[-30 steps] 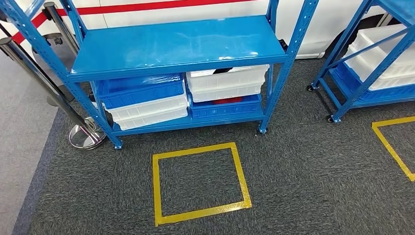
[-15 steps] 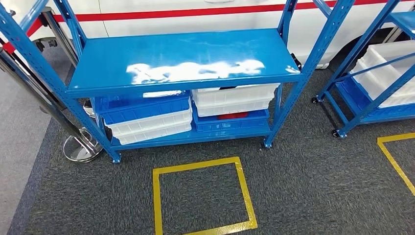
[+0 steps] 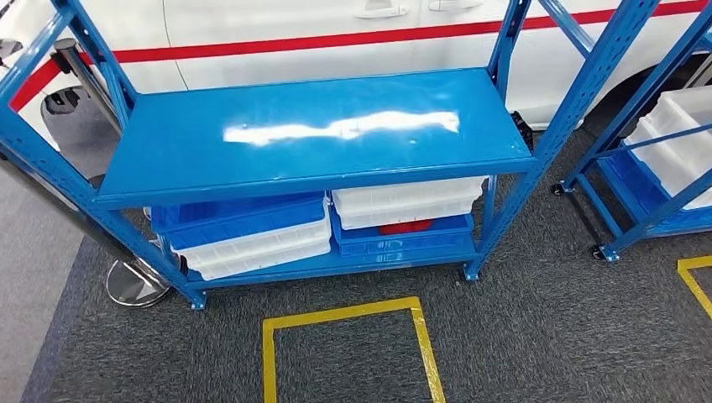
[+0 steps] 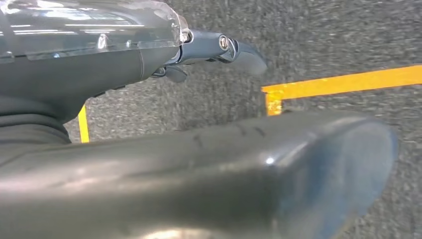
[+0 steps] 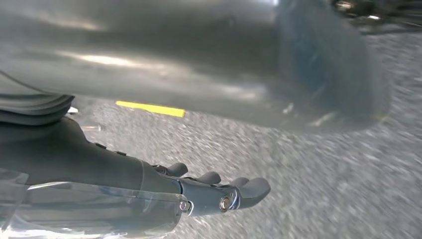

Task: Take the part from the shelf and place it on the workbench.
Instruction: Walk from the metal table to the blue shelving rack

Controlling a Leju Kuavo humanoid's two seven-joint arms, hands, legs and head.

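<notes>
Stacked ribbed plastic bins [image 3: 252, 239] under glossy metal shelf [image 3: 319, 134].

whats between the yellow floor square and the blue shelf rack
Only bare grey carpet between the yellow square and the rack, in the head view.

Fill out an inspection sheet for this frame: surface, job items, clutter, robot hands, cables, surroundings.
Surface: blue shelf, top board bare with light glare; grey carpet floor.
Job's things: part not identifiable; blue and white bins stacked on the lower shelf, something red between two bins.
Clutter: nothing seen.
Robot hands: left robot hand and right robot hand hang over carpet, holding nothing, fingers apart.
Cables: nothing seen.
Surroundings: yellow tape square on the floor, second blue rack to the right, chrome barrier post base, white vehicle with red stripe behind.
</notes>
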